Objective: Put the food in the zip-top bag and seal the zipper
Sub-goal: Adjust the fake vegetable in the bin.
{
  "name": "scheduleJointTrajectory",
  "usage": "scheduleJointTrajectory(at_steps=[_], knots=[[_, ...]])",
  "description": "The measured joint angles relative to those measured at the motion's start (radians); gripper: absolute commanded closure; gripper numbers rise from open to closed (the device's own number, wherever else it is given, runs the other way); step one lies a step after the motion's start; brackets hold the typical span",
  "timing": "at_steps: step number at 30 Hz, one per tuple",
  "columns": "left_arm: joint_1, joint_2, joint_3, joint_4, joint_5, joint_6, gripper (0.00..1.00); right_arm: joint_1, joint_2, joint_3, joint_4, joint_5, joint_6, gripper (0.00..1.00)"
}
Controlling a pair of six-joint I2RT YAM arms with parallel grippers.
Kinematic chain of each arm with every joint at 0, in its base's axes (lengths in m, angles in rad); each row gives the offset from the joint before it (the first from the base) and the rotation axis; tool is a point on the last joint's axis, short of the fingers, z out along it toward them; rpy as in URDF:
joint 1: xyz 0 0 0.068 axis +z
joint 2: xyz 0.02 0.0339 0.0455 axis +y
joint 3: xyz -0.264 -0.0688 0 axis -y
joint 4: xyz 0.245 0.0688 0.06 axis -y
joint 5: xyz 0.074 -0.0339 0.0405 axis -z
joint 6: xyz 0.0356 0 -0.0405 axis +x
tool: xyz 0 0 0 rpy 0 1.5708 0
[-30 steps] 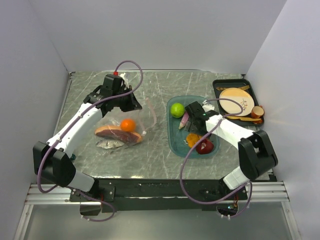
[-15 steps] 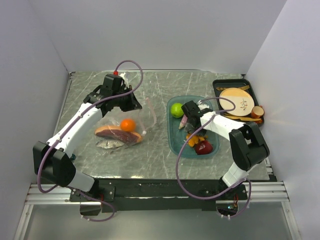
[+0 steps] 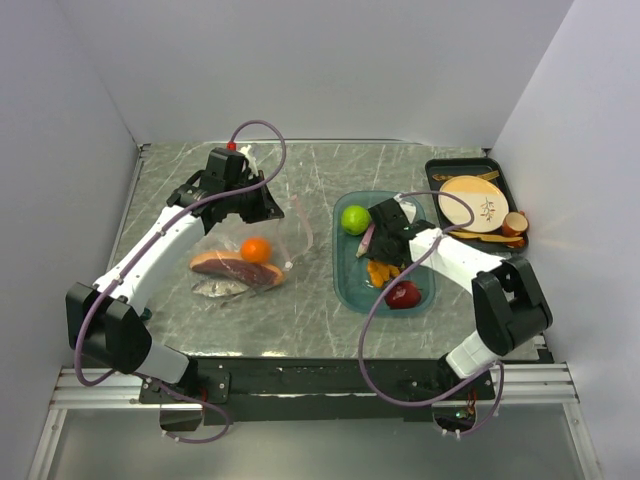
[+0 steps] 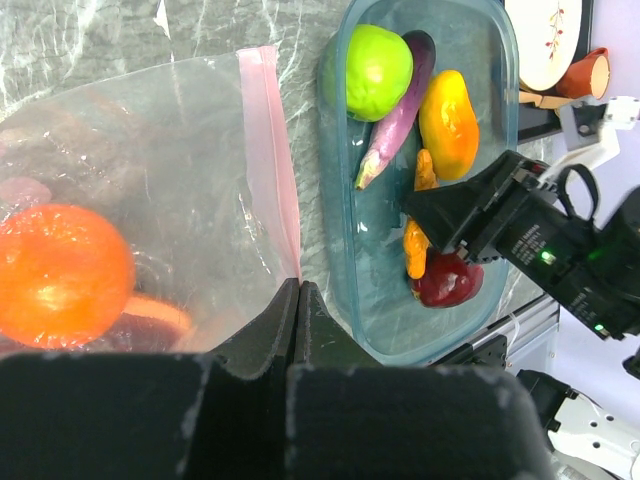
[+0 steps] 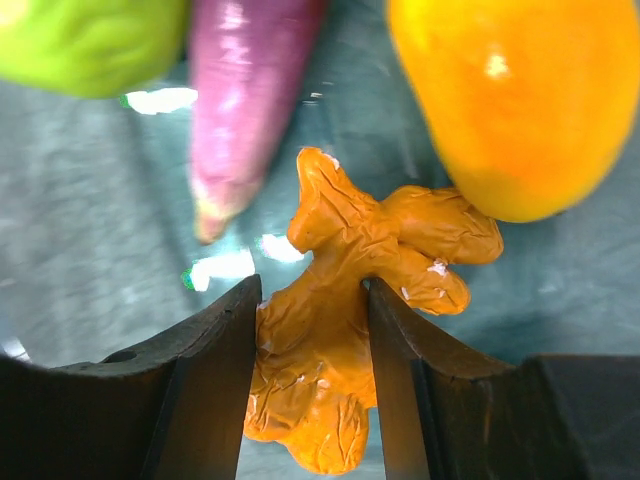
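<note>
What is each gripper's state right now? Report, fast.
Left gripper: shut, pinching the zip-top bag at its mouth edge.
Right gripper: closed on the crinkly orange food piece.

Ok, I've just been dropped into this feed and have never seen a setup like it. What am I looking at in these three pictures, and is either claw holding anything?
Two robot arms are bolted at the table's near edge, each ending in a two-finger gripper. The wide picture looks down from above and behind them. The other two come from cameras on the wrists.

The left gripper is shut on the edge of the clear zip-top bag, which holds an orange and a meat slice.

The right gripper pinches a crinkly orange piece in the teal tray. Near it in that tray lie a lime, a purple piece, a yellow fruit and a red apple.

A black tray with a plate sits at the far right.
</note>
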Motion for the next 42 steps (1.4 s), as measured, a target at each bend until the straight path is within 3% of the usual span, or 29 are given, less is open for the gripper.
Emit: scheduleJointTrajectory(at_steps=[11,17,26,33,38,42], knots=[[0.0,0.0,0.0,0.0,0.0,0.0,0.99,0.0,-0.126,-0.03,0.097,-0.114,-0.015,0.74],[0.0,0.0,0.0,0.001,0.002,0.0,0.99,-0.004,-0.241,-0.096,0.245,-0.235,-0.006,0.7],[0.0,0.0,0.0,0.003,0.003,0.0,0.99,-0.011,-0.034,-0.097,0.318,-0.302,-0.018,0.61],[0.0,-0.009,-0.011,0.006,0.0,0.0,0.99,-0.006,-0.022,-0.063,0.308,-0.283,-0.076,0.5],[0.0,-0.01,-0.011,0.013,0.0,0.0,0.99,-0.006,-0.021,-0.058,0.298,-0.285,-0.083,0.59],[0.0,-0.01,-0.011,0.014,0.0,0.0,0.99,-0.016,-0.055,-0.131,0.394,-0.328,-0.045,0.59]])
